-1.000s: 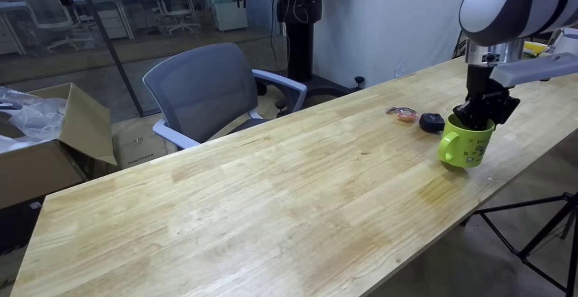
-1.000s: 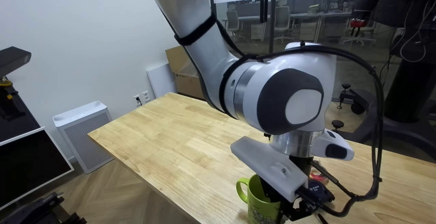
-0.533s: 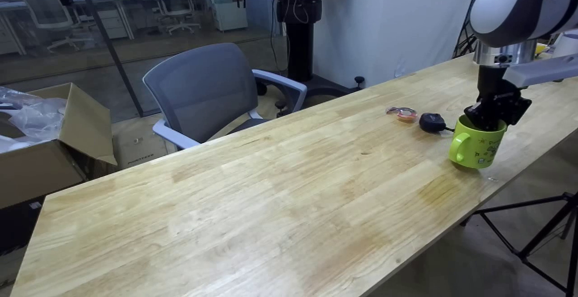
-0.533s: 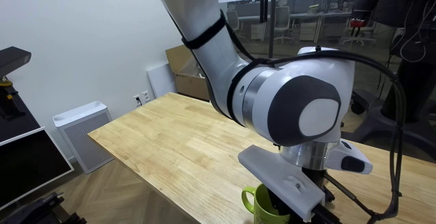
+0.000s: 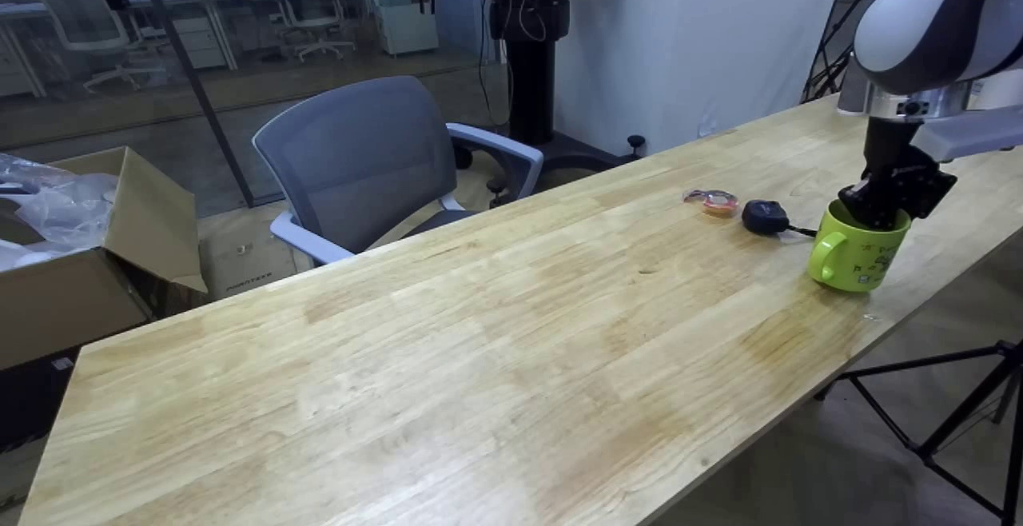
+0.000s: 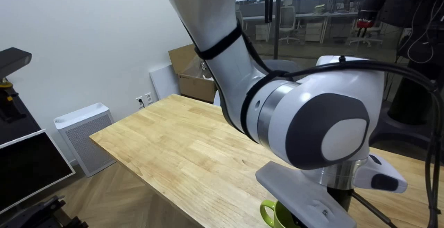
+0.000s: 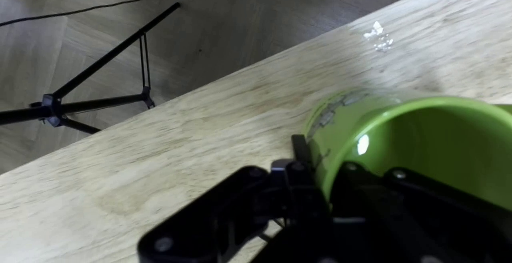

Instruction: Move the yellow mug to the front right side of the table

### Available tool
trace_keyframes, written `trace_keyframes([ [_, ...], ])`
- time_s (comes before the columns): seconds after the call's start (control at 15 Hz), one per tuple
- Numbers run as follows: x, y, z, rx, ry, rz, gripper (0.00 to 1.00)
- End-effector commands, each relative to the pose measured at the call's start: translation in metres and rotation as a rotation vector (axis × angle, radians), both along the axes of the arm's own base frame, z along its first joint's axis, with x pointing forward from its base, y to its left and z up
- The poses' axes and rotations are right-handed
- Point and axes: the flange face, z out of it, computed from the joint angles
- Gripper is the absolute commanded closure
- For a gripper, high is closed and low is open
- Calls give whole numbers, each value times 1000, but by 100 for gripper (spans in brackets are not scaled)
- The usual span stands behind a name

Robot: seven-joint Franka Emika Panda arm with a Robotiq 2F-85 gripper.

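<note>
Yellow-green mug [image 5: 861, 258], slightly tilted, near long edge of wood-grain table [image 5: 479, 350]; cannot tell whether base touches tabletop. Gripper [image 7: 325, 171] pinched tight on mug's wall, one finger inside, one outside. Handle [image 5: 826, 254] on side away from pinch. Dark tape measure [image 5: 764, 217] near mug, strap [image 5: 802, 231] pointing toward it; reddish tape roll [image 5: 720, 204] beyond.

Slants down to the right from the top edge of an exterior view along a pale arm [image 6: 216, 23]. Bends at a rounded joint [image 6: 322, 124] and points almost straight down past a silver wrist [image 6: 341, 174]. Ends in a black pincer [image 7: 326, 165], clamped and gripping, with both fingers [image 7: 302, 151] close together and pointing up from the bottom of the wrist view.
</note>
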Motion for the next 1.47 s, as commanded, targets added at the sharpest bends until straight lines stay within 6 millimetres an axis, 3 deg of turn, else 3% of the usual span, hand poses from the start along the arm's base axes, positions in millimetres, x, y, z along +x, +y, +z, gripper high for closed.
trace_keyframes([
  [0.0,4,-6,6,-17,-32,13,98],
  [1.4,0,-9,-9,64,-103,17,98],
])
